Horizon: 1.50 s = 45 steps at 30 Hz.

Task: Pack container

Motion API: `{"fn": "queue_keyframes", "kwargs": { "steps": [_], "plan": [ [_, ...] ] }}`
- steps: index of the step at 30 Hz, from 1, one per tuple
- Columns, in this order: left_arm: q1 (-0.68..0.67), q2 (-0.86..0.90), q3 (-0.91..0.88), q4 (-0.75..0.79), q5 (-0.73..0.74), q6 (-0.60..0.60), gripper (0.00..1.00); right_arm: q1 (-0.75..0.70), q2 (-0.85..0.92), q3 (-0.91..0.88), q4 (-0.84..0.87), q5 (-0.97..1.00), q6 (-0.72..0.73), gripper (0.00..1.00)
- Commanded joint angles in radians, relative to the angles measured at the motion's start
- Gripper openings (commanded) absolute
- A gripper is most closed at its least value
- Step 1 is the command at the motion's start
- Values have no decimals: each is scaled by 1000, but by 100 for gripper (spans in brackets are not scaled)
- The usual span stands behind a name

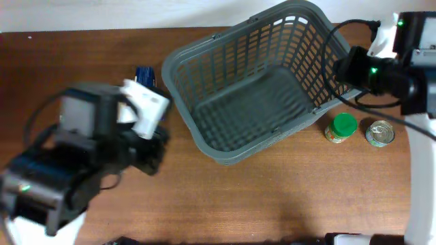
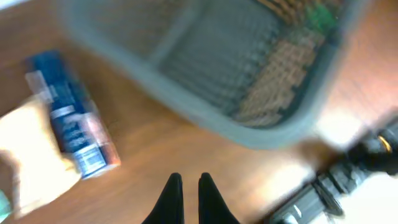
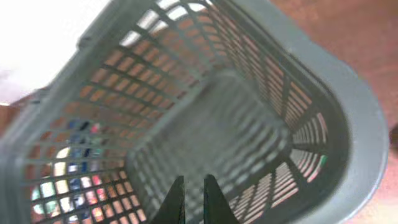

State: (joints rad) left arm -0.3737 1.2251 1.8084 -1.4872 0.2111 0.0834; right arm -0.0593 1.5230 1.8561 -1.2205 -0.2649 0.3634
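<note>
Overhead: grey basket (image 1: 231, 158) sits upper centre of the frame on the brown worktop (image 1: 272, 201). It is turned at an angle, open side up, with nothing visible inside. Green-lidded jar (image 1: 340, 127) and tin can (image 1: 380, 133) stand side by side just off the basket's right-hand corner, apart from it. Left arm (image 1: 75, 163) is a motion-blurred dark mass at lower left. A white shape at its upper right end is too smeared to identify. A bit of a blue box (image 1: 145, 73) shows above it, left of the basket. Right arm (image 1: 381, 73) is at upper right, its dark front end at the basket's right rim.

Left wrist: blurry. Left end effector (image 2: 189, 200) is at bottom centre, clenched, with only a thin slit between the dark tips and nothing in it, above bare wood. The blue box lies at left, with a cream packet (image 2: 28, 149) against its left side. The basket's rounded corner fills the top of the frame, clear of the tips. Dark arm hardware (image 2: 348, 180) is at lower right.

Right wrist: right end effector (image 3: 193, 200) is at bottom centre, clenched and holding nothing, tips nearly together. It looks down into the basket, whose slotted walls and floor fill the frame. Coloured blurs show through the slots at lower left, too blurred to identify.
</note>
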Motion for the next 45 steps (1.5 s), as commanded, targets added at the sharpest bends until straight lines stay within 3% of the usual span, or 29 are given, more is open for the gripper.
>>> {"fn": "queue_keyframes", "kwargs": {
  "steps": [1,8,17,35,45],
  "plan": [
    [-214,40,4,-25,10,11,2,-6,56,15,-16,61,12,4],
    [-409,155,4,-97,10,12,2,-6,118,14,-19,121,11,4],
    [-535,315,3,-143,10,70,2,-6,165,14,-52,213,-18,4],
    [-532,381,3,-20,-212,80,2,-6,200,10,-113,250,-105,4],
    [-424,381,3,-8,-291,98,2,-6,200,10,-146,134,-191,4]
  ]
}}
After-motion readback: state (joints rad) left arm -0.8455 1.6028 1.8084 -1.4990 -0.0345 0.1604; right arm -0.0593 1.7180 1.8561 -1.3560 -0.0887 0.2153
